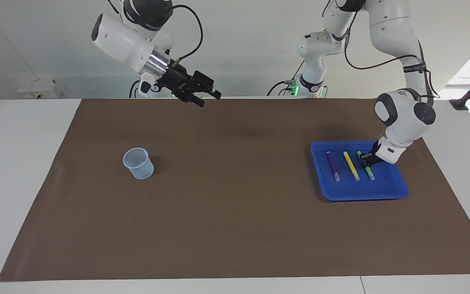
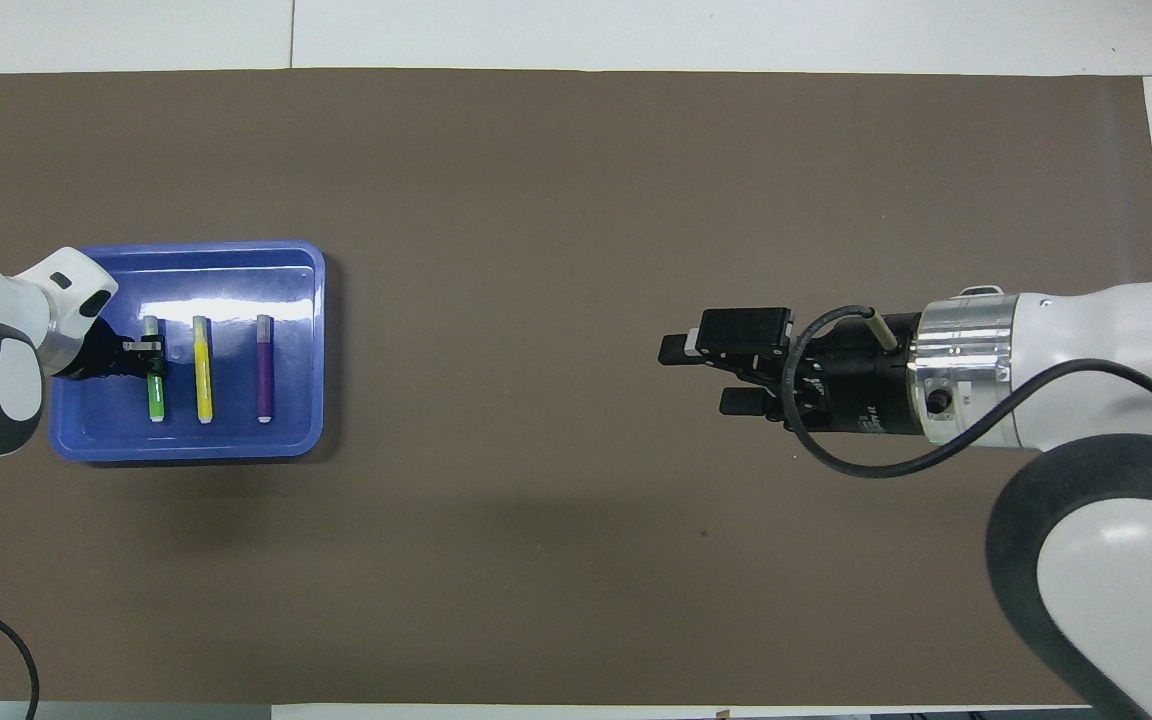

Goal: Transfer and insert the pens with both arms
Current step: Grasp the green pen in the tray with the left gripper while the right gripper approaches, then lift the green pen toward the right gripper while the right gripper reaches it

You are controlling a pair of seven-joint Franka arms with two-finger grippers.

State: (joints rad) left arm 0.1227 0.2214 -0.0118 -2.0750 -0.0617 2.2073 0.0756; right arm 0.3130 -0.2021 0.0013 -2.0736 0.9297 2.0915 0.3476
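Three pens lie side by side in a blue tray (image 1: 361,198) (image 2: 186,450) toward the left arm's end of the table. They are a purple pen (image 1: 333,166) (image 2: 264,370), a yellow pen (image 1: 351,166) (image 2: 203,370) and a green pen (image 1: 370,173) (image 2: 155,400). My left gripper (image 1: 366,159) (image 2: 148,357) is down in the tray, shut on the green pen near its middle. The pen still lies flat. My right gripper (image 1: 206,97) (image 2: 701,376) waits open and empty in the air over the brown mat, toward the right arm's end.
A clear plastic cup (image 1: 138,163) stands upright on the brown mat (image 1: 235,228) toward the right arm's end. In the overhead view the right arm hides it. My two white arms with green-lit bases (image 1: 306,87) stand at the robots' edge of the table.
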